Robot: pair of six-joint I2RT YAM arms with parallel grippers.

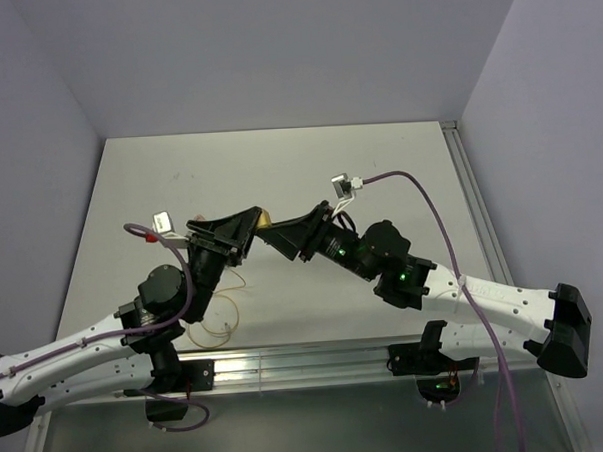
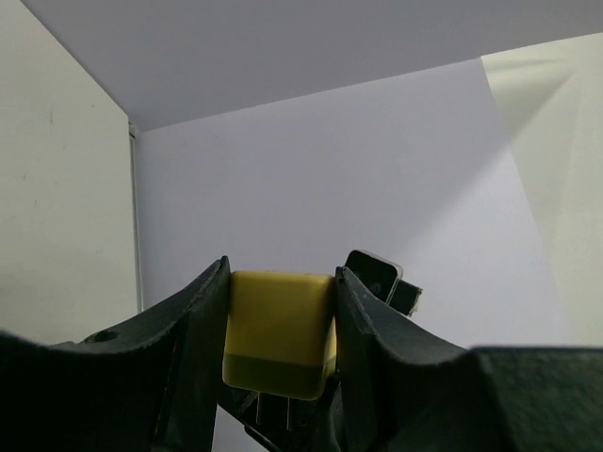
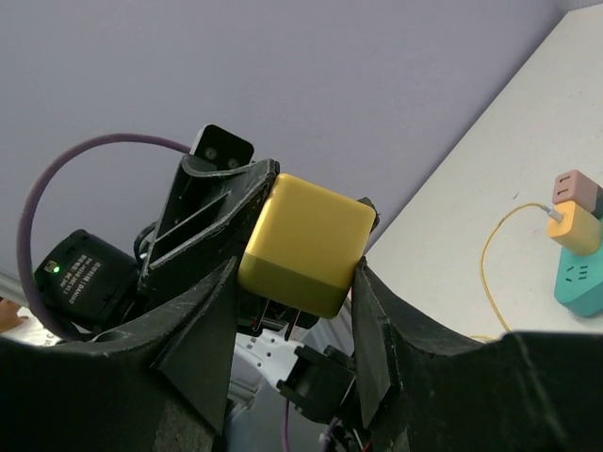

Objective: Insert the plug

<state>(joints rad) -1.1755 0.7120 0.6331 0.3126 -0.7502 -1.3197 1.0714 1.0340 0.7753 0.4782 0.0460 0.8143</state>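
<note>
**Plug gripped mid-air by both grippers**

From above: the left gripper (image 1: 253, 216) and right gripper (image 1: 278, 233) stood tip to tip over the table (image 1: 379, 173), with the plug (image 1: 265, 219) a yellow speck between them.

Left wrist: its fingers (image 2: 203, 311) were clamped on the plug's two sides, thin pins showing beneath.

Right wrist: its fingers pressed against the plug too. Beyond, a teal block (image 3: 579, 282), a small yellow block (image 3: 577, 228) and a cable (image 3: 490, 254) lay on the table.

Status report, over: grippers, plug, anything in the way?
Left gripper shut on yellow plug, midair. Right gripper shut on same plug. Teal socket block on table, apart; no obstruction seen.
</note>
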